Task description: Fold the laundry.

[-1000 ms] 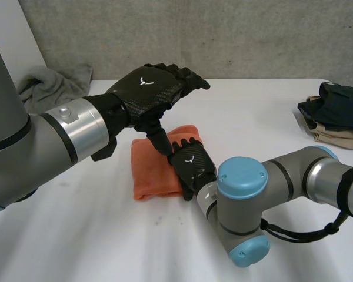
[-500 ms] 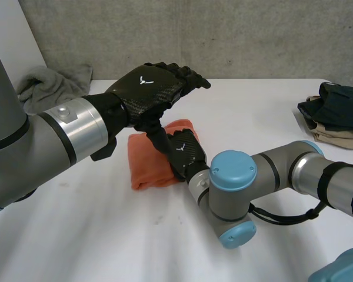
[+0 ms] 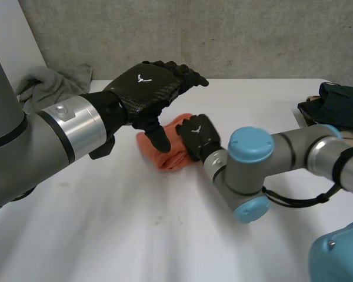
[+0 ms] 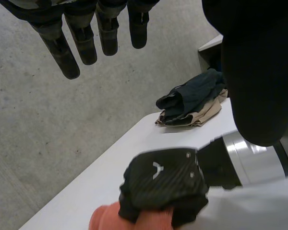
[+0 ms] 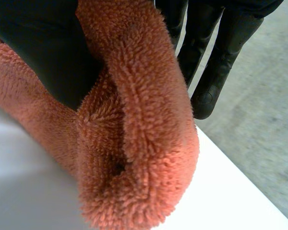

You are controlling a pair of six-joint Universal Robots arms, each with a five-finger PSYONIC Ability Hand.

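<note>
Much of the orange towel [image 3: 173, 160] is hidden — right robot hand [image 3: 197, 136] grips it, left robot hand [image 3: 146, 88] hovers, fingers straight.

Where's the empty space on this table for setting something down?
The table front, nearest the robot, is widest. The back is bare too, between the left hand and the dark clothes pile. Crowded: the middle, where the right hand grips the orange towel, and the grey towel's corner.

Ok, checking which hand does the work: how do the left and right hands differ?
The left hand is open, fingers straight, holding nothing; the right hand grips the orange towel. The left hand hovers above the towel; the right hand sits low at it. Both are black.
</note>
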